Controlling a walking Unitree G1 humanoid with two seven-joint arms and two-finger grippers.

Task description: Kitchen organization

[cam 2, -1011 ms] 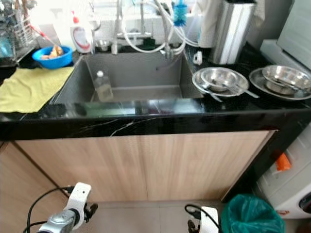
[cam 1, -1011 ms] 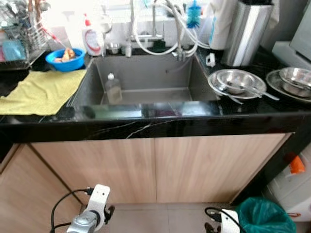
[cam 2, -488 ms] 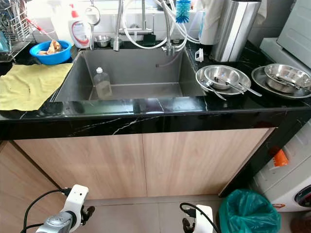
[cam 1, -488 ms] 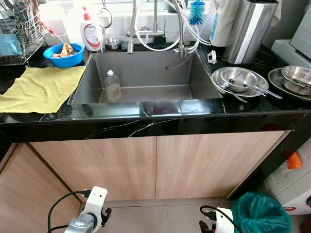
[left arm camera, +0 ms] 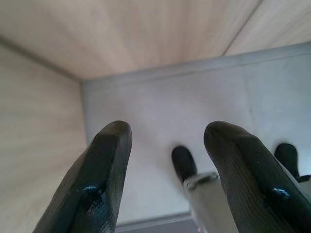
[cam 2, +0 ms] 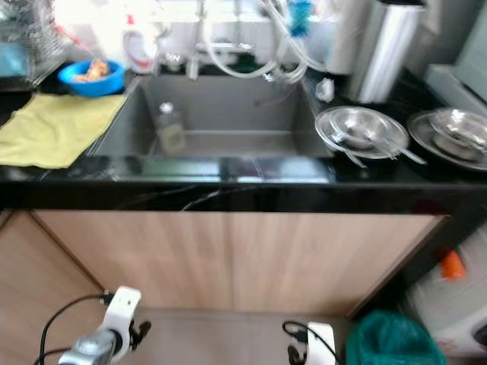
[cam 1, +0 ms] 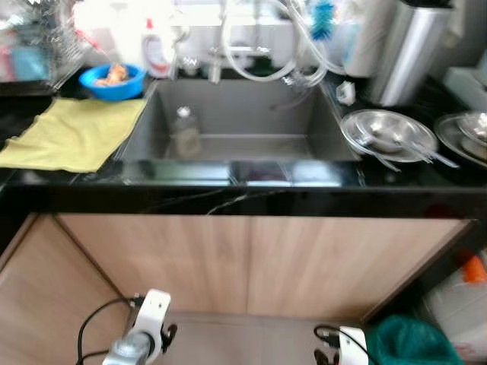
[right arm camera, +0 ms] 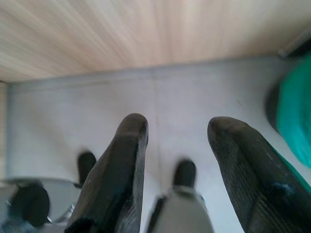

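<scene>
Still hanging low by the cupboard doors (cam 1: pixel 251 262), the left gripper (left arm camera: pixel 167 160) and the right gripper (right arm camera: pixel 177 155) both have their fingers apart with nothing between them, pointing down at the grey floor (left arm camera: pixel 160 107). Compared with half a second ago the whole head view has slid and blurred, so the robot itself is shifting in front of the counter (cam 1: pixel 243 199) rather than anything on it moving. The bottle (cam 1: pixel 185 131) stands in the sink (cam 1: pixel 243 106), the steel bowls (cam 1: pixel 389 131) sit right of it and the yellow cloth (cam 1: pixel 72 133) left, so tidying looks not yet begun
</scene>
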